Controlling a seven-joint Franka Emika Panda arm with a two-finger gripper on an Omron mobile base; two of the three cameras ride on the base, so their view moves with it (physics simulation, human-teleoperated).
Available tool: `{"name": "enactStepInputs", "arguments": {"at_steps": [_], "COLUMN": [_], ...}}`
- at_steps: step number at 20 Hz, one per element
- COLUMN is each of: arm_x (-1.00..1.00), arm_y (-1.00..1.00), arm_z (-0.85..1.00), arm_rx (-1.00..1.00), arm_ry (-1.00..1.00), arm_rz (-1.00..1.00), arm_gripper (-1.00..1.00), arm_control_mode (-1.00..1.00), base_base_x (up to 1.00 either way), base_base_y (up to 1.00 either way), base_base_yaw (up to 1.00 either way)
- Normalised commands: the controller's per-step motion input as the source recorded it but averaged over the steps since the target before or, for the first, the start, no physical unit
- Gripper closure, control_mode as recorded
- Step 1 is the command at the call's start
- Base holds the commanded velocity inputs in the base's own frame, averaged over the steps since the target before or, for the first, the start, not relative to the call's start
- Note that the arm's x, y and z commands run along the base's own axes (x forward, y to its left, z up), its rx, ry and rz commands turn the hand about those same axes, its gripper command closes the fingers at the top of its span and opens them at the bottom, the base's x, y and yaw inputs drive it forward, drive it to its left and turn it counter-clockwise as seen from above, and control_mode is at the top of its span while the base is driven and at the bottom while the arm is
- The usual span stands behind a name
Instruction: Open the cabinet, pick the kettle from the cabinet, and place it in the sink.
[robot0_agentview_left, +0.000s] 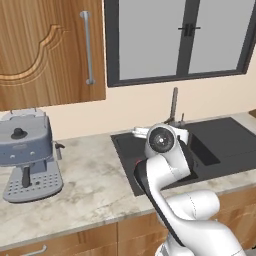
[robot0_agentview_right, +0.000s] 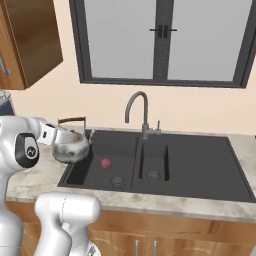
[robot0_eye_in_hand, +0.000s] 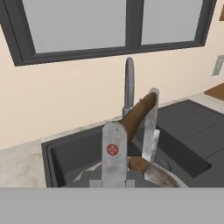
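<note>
The silver kettle (robot0_agentview_right: 71, 146) hangs by its arched dark handle (robot0_eye_in_hand: 138, 114) just above the left end of the black sink (robot0_agentview_right: 200, 167). My gripper (robot0_agentview_right: 62, 134) comes in from the left and is shut on that handle. In the hand view the two fingers (robot0_eye_in_hand: 114, 151) stand either side of the handle's near grey metal upright, with my gripper (robot0_eye_in_hand: 133, 140) over the kettle's lid and body (robot0_eye_in_hand: 155, 176). The sink (robot0_agentview_left: 222, 142) lies behind my arm in the left base view. A wall cabinet is in view.
A grey faucet (robot0_agentview_right: 141, 107) rises behind the basin, under the dark-framed window (robot0_agentview_right: 160, 40). A small red round thing (robot0_agentview_right: 105, 163) lies on the basin floor. A blue-grey espresso machine (robot0_agentview_left: 27, 150) stands on the counter at left, below a shut wooden door (robot0_agentview_left: 45, 50) with a right-edge handle.
</note>
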Motion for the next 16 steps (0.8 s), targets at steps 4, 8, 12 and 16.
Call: {"name": "enactStepInputs", "arguments": {"at_steps": [4, 8, 12, 16], "arm_x": [0.00, 0.00, 0.00, 0.00], "arm_y": [0.00, 0.00, 0.00, 0.00], "arm_z": [0.00, 0.00, 0.00, 0.00], "arm_rx": [0.00, 0.00, 0.00, 0.00], "arm_ry": [0.00, 0.00, 0.00, 0.00], "arm_rz": [0.00, 0.00, 0.00, 0.00], "arm_gripper": [1.00, 1.00, 1.00, 1.00], "arm_control_mode": [1.00, 1.00, 1.00, 1.00], "base_base_x": [0.44, 0.53, 0.55, 0.00], "base_base_y": [0.21, 0.18, 0.17, 0.00], "base_base_yaw": [0.02, 0.00, 0.00, 0.00]}}
